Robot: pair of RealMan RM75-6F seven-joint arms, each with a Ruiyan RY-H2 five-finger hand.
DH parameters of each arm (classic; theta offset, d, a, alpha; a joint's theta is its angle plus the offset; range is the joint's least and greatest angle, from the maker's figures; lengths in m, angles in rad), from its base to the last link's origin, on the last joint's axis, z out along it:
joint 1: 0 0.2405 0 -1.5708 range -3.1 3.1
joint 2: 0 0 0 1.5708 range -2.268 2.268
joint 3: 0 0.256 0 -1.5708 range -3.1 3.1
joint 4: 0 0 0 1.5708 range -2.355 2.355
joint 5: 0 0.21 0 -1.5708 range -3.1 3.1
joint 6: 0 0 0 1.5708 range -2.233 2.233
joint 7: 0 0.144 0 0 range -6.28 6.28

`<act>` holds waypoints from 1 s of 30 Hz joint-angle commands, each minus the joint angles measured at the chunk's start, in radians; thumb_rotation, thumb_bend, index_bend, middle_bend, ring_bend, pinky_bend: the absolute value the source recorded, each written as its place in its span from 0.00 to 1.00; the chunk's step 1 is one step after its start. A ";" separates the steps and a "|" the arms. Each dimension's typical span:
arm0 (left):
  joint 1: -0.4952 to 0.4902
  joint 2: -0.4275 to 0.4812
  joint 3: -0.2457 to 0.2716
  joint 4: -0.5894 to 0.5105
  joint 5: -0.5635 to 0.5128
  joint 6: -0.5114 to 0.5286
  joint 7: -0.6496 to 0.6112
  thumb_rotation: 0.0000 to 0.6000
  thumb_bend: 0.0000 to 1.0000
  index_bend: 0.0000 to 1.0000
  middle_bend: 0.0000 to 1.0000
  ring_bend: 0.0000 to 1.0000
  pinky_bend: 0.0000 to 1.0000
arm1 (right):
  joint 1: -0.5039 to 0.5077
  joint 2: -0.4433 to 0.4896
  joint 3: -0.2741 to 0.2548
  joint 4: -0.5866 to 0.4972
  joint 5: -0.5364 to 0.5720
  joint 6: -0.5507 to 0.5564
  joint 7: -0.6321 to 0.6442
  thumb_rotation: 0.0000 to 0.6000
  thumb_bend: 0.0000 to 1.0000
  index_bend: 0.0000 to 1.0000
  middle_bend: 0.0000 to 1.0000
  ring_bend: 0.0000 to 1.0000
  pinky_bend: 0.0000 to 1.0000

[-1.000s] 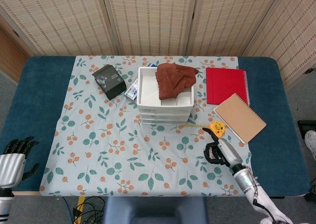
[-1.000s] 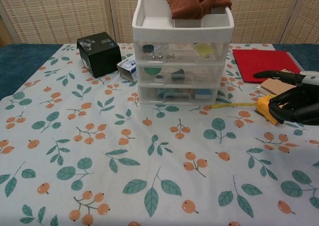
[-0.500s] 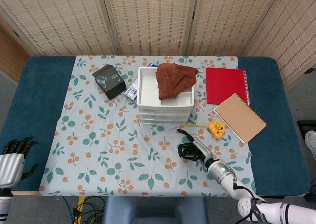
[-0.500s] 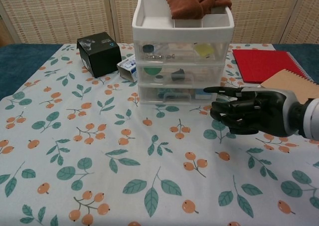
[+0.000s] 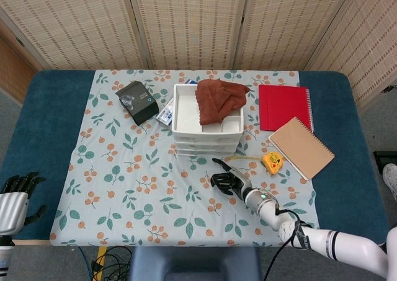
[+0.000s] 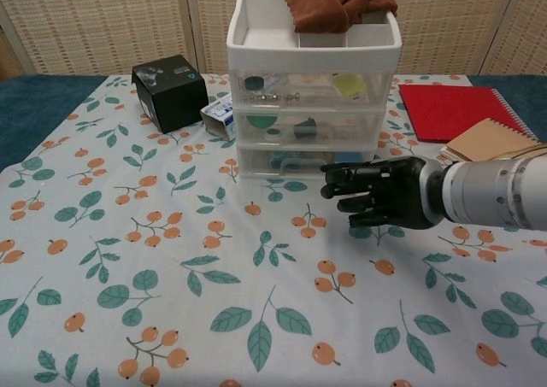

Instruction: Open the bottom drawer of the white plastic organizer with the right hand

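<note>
The white plastic organizer (image 5: 208, 127) (image 6: 313, 54) stands mid-table with three clear drawers, all pushed in. Its bottom drawer (image 6: 291, 161) sits just above the cloth. My right hand (image 5: 227, 182) (image 6: 381, 194) is black and hovers just in front of the drawer's right half, a short way off it. Its fingers (image 6: 342, 187) stretch out to the left and hold nothing. My left hand (image 5: 15, 195) hangs off the table's near left corner, fingers spread and empty; only the head view shows it.
A brown cloth (image 5: 218, 98) (image 6: 338, 2) lies in the organizer's top tray. A black box (image 5: 138, 102) and a blue-white packet (image 5: 165, 113) sit to its left. A red notebook (image 5: 284, 107), a brown notebook (image 5: 301, 147) and a yellow tape measure (image 5: 272, 162) lie to the right.
My right hand has swept left from beside the tape measure to the front of the organizer's bottom drawer. The left hand has barely moved, and the drawers stay shut.
</note>
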 commanded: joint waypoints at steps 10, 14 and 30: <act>-0.006 0.012 -0.003 -0.015 -0.011 -0.014 0.004 1.00 0.23 0.25 0.19 0.21 0.14 | 0.090 -0.069 0.006 0.120 0.135 -0.034 -0.037 1.00 0.57 0.00 0.65 0.84 0.97; -0.007 0.013 -0.004 -0.016 -0.012 -0.015 0.004 1.00 0.23 0.25 0.19 0.21 0.14 | 0.104 -0.082 0.012 0.143 0.149 -0.041 -0.049 1.00 0.57 0.00 0.65 0.84 0.97; -0.009 0.022 -0.006 -0.015 -0.020 -0.021 -0.001 1.00 0.23 0.25 0.19 0.21 0.14 | 0.159 -0.144 0.023 0.226 0.172 -0.063 -0.103 1.00 0.57 0.00 0.65 0.84 0.97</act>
